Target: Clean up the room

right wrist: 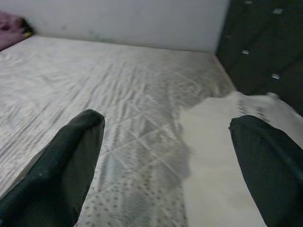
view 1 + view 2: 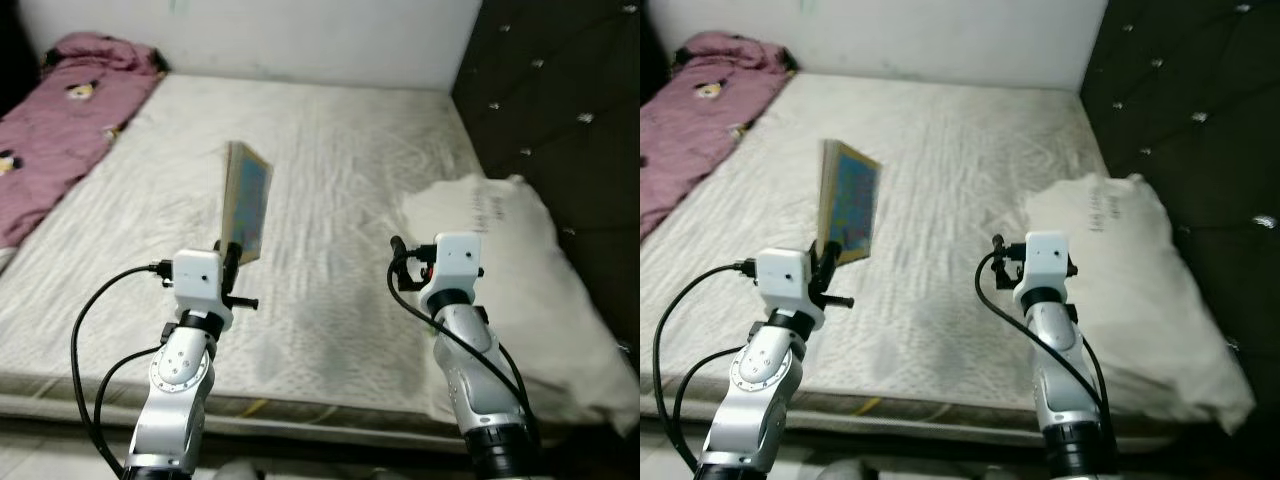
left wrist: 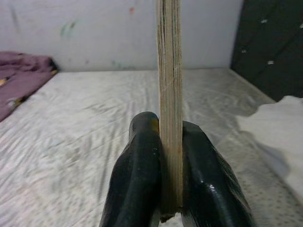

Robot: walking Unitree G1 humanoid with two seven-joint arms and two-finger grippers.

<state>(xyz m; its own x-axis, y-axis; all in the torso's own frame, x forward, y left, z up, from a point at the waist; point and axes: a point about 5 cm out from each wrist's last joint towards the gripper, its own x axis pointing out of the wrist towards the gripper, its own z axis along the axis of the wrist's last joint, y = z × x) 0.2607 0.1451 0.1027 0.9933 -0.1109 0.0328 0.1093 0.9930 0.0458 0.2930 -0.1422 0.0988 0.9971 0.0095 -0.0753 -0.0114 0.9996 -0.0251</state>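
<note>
Above the bed (image 2: 350, 150), the left pincer (image 3: 170, 156) pinches a thin book (image 2: 245, 200) upright by its lower edge. The right pincer (image 1: 165, 156) hovers spread, just beside the white pillow (image 2: 520, 260).

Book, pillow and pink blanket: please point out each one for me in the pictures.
book (image 2: 246, 200), left eye view, on its colourful cover.
pillow (image 2: 520, 260), left eye view, on its white middle.
pink blanket (image 2: 60, 130), left eye view, on its folds.
</note>
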